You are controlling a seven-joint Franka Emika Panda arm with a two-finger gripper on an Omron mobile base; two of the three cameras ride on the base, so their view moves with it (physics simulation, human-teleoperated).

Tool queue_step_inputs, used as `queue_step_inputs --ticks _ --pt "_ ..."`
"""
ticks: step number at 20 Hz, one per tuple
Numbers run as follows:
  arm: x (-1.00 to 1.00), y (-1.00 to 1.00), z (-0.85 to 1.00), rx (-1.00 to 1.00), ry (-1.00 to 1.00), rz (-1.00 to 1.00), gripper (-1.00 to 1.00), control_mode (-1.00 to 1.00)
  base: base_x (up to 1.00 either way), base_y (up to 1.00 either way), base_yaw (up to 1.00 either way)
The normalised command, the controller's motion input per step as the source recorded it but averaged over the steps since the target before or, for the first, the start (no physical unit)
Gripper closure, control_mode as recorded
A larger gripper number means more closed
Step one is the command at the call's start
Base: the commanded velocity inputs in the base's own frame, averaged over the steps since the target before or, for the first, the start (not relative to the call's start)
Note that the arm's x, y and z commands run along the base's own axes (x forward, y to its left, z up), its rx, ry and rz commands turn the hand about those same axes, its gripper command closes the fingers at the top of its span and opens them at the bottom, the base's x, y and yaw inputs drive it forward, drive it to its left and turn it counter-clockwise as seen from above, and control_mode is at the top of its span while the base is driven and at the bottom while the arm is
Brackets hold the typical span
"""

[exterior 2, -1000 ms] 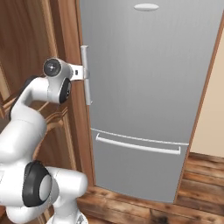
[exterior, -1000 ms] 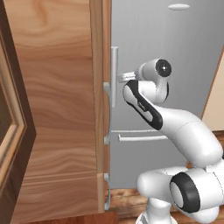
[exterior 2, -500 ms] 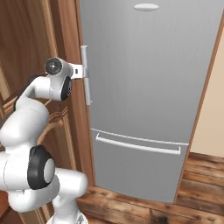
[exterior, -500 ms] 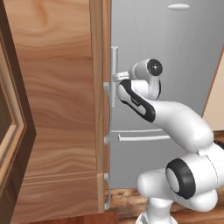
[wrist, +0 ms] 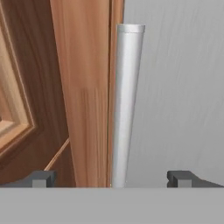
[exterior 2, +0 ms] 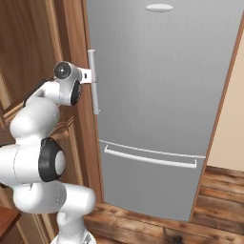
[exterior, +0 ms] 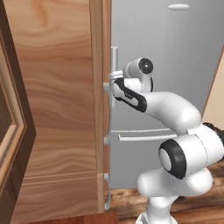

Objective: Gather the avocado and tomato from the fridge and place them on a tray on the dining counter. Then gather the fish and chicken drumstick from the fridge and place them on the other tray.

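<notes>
The fridge (exterior: 175, 48) (exterior 2: 162, 86) (wrist: 183, 87) is a tall grey appliance with its door closed. Its vertical grey bar handle (exterior: 114, 54) (exterior 2: 94, 97) (wrist: 127, 96) runs along the door's left edge. My gripper (exterior: 115, 79) (exterior 2: 89, 75) (wrist: 112, 178) is open at the handle. In the hand view the bar stands between the two dark fingertips (wrist: 43, 178), with a gap on each side. The avocado, tomato, fish, chicken drumstick, trays and dining counter are out of view.
A tall wooden cabinet panel (exterior: 57, 109) (exterior 2: 71, 38) (wrist: 83, 87) stands flush against the fridge's handle side. The lower drawer's horizontal bar (exterior: 140, 137) (exterior 2: 150, 159) sits below the handle. A beige wall (exterior 2: 228, 119) is to the right, with a wood floor (exterior 2: 157, 226) below.
The hand has moved forward to the fridge handle, which now stands between the open fingers. The arm's elbow has shifted. The fridge door has not moved.
</notes>
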Motion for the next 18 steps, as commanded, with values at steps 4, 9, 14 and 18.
queue_step_inputs --ticks 4,9,14,18 --pt "0.34 0.00 -0.01 0.00 0.00 0.00 -1.00 -1.00 0.00 0.00 0.00" --pt "0.28 -0.04 -0.03 0.00 0.00 0.00 -1.00 -1.00 0.00 0.00 0.00" --pt "0.43 0.00 -0.11 0.00 0.00 -0.01 -1.00 -1.00 0.00 0.00 0.00" --pt "0.41 0.00 -0.08 0.00 -0.02 -0.04 -1.00 -1.00 0.00 0.00 0.00"
